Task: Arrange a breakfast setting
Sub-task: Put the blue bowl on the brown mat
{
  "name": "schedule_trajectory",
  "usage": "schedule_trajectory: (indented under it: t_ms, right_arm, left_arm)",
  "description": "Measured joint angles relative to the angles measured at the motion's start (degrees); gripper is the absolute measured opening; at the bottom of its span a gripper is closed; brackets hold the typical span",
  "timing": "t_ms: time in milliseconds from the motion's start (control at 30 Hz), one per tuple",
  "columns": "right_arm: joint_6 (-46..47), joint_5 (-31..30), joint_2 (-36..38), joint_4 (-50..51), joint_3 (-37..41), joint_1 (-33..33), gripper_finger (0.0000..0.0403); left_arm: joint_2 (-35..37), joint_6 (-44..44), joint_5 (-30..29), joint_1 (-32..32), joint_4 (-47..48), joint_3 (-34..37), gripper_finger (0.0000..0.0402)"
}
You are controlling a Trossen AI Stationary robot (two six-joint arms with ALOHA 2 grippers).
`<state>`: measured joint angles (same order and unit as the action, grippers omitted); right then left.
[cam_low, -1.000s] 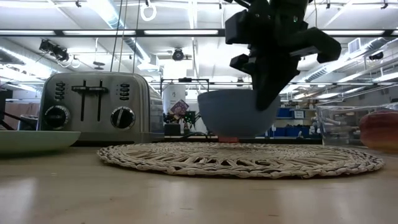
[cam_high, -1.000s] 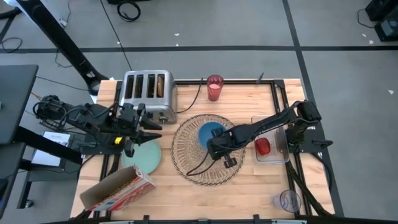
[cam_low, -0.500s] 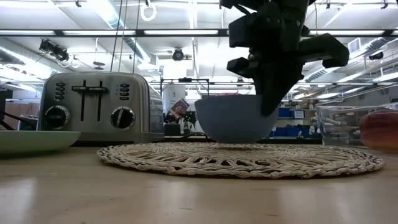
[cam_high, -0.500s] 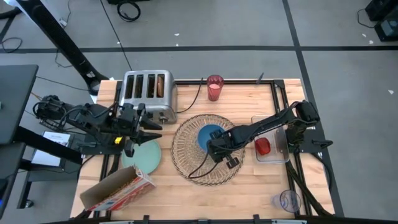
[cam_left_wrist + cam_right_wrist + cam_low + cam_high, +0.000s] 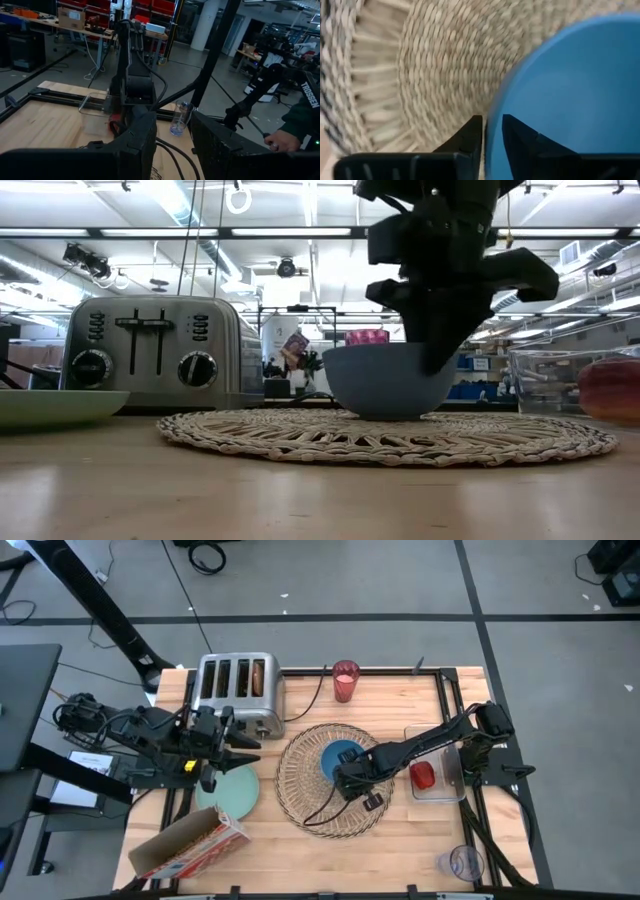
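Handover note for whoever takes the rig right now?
Right gripper: fingers straddle the rim of the blue bowl, which now sits on the wicker placemat; grip appears to be loosening.
Left gripper: holds nothing, waits above the green plate.
Done: placemat and bowl set.
Left: plate, red cup at the back, red fruit in the clear tray, toast in the toaster.

Blue bowl (image 5: pixel 570 85) cut off by frame edge; placemat (image 5: pixel 435 65) blurred.
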<state>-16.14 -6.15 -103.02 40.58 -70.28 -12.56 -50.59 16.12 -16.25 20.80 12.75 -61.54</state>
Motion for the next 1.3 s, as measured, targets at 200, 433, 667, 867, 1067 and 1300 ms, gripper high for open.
schedule_trajectory:
  t_ms: [200, 433, 667, 867, 1067, 1300]
  right_arm:
    - [0.1, 0.0, 0.3, 0.1, 0.0, -0.2, 0.0122]
    - [0.1, -0.1, 3.0, 0.6, -2.7, -0.4, 0.0154]
    - [5.5, -1.2, 9.8, 5.5, -4.6, 0.0, 0.0166]
    - [12.0, -2.6, 14.6, 17.3, -1.7, 4.4, 0.0165]
    - [13.0, 0.9, 13.4, 15.8, 4.4, 8.0, 0.0165]
    - [13.0, 2.0, 9.2, 10.0, 8.0, 8.9, 0.0165]
  left_arm:
    - [0.0, -0.3, 0.0, 0.0, 0.0, 0.0, 0.0130]
    - [0.0, -0.7, 0.0, 0.0, -0.1, 0.0, 0.0131]
    - [0.0, -0.4, 0.0, -0.5, -0.1, 0.0, 0.0131]
    - [0.0, -0.4, 0.0, -0.3, 0.0, 0.0, 0.0131]
    - [0.0, -1.7, 0.0, -0.3, 0.0, 0.0, 0.0131]
    - [0.0, -1.7, 0.0, -0.3, -0.1, 0.0, 0.0131]
